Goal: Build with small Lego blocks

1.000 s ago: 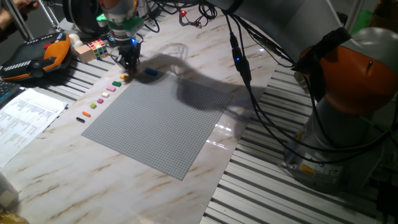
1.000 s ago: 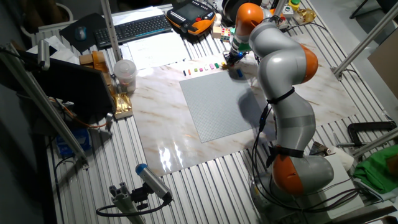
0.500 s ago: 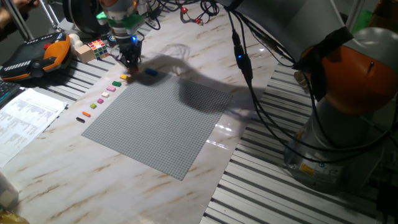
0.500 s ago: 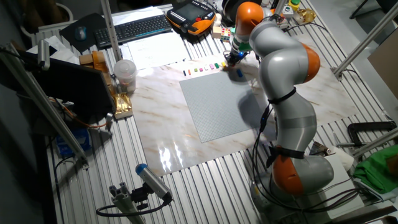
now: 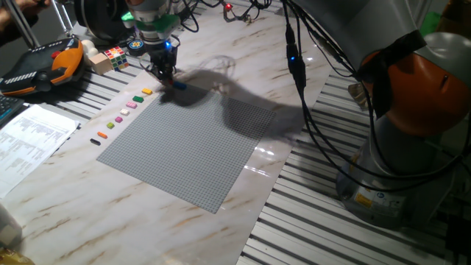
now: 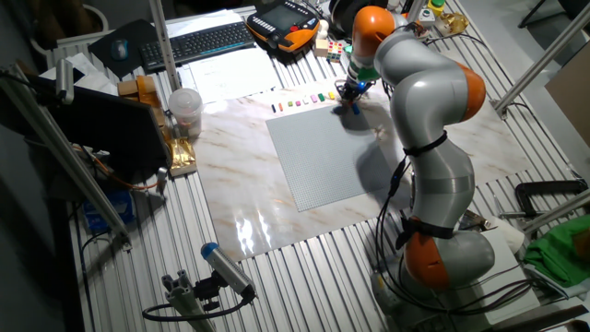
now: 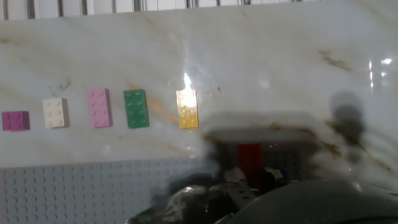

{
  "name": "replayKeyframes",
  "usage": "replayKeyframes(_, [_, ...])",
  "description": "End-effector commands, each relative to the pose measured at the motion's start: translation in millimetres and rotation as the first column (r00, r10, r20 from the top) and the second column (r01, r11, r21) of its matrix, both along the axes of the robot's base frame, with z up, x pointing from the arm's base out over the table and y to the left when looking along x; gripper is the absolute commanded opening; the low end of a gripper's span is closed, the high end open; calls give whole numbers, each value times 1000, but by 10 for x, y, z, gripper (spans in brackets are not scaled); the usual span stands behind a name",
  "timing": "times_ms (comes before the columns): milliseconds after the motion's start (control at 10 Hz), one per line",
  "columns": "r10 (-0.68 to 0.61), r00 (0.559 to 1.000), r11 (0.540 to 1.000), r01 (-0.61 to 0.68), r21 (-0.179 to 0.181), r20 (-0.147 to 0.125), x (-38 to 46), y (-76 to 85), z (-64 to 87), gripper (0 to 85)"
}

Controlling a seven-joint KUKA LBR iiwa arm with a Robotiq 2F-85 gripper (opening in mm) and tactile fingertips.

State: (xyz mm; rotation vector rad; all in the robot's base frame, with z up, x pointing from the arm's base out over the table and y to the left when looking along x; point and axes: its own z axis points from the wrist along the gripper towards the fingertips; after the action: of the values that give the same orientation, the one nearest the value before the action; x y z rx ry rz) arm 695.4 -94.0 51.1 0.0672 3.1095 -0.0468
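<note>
My gripper (image 5: 167,74) hangs just off the far corner of the grey baseplate (image 5: 191,143), fingers pointing down. In the hand view a red small Lego block (image 7: 250,155) sits between the blurred fingers of the gripper (image 7: 250,169), which looks shut on it. A blue block (image 5: 179,85) lies on the baseplate right beside the fingertips. Along the baseplate's left edge runs a row of several blocks, from yellow (image 5: 146,92) and green (image 5: 137,99) down to black (image 5: 94,140). The hand view shows yellow (image 7: 187,108), green (image 7: 135,108), pink (image 7: 97,107), white (image 7: 55,112) and magenta (image 7: 15,120).
A multicoloured puzzle cube (image 5: 114,55) and an orange teach pendant (image 5: 45,65) lie at the far left. Printed paper (image 5: 29,136) lies front left. Cables (image 5: 294,66) hang over the baseplate's right side. A keyboard (image 6: 198,41) and a cup (image 6: 184,109) stand beyond the table.
The gripper has moved right, away from the yellow block and towards the blue one. The rows of blocks have not moved.
</note>
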Motion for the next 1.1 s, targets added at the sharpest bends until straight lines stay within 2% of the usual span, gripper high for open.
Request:
replayKeyframes(0, [0,1000,1000,0,2,2,-32,10,-18,7])
replayKeyframes(400, [-5,1000,1000,5,-3,3,-141,92,-82,7])
replayKeyframes(700, [-1,1000,1000,1,-14,-10,-145,113,-110,7])
replayKeyframes(1000, [-2,1000,1000,2,-4,-13,-140,93,-109,7])
